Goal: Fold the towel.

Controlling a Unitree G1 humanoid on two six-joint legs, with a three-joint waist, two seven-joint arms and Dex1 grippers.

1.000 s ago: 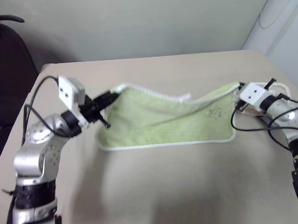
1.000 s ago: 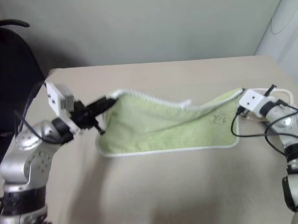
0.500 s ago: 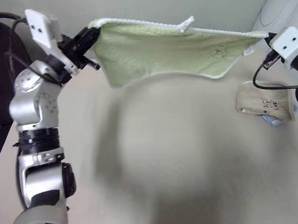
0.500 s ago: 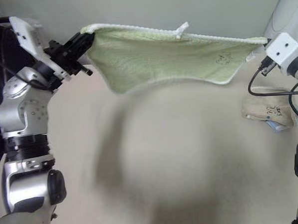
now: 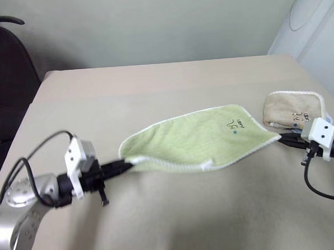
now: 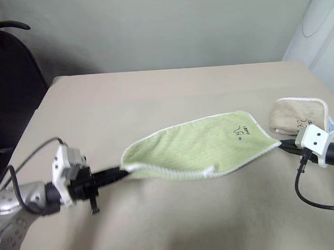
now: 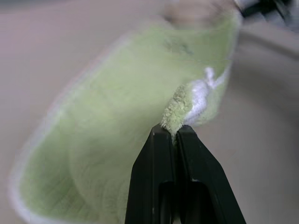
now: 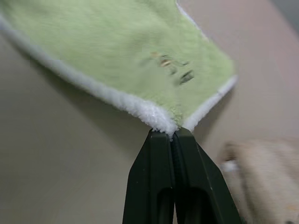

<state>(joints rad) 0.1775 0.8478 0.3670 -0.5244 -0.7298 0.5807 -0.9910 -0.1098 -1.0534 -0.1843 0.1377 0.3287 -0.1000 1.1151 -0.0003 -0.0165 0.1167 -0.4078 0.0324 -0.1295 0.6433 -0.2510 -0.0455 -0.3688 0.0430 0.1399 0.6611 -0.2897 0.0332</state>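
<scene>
Closest to me, low over the near part of the beige table (image 5: 177, 219), the left gripper (image 5: 124, 163) reaches in level from the robot's left side, its 2 black fingers (image 7: 154, 177) pressed tight together on a corner of the towel (image 5: 196, 143). In the left wrist view a tuft of green terry and a bit of white edging stick up right out of the pinch.

Across on the robot's right, at about the same depth, the right gripper (image 5: 284, 138) is clamped the same way on the opposite corner. The right wrist view shows the white stitched edge coming to a point exactly where its fingers (image 8: 187, 182) meet, with no gap between them.

Between the 2 grippers the light green towel is stretched out sideways over the middle of the table. Its near edge runs in a sagging line from one pinch to the other, with a small white loop (image 5: 205, 165) showing along it, nearer the right than the left. The far edge bows away in a rounded curve. Whether the cloth lies fully on the tabletop or hangs slightly above it near the grippers I cannot tell. A small dark marking (image 5: 233, 123) sits on the cloth toward the right end.

Just beyond the right gripper a folded beige towel (image 5: 292, 108) with white edging lies near the table's right edge, beside the green one's right end but apart from it.

Farther back, off the table's far left corner, stands a dark chair (image 5: 8, 83).
</scene>
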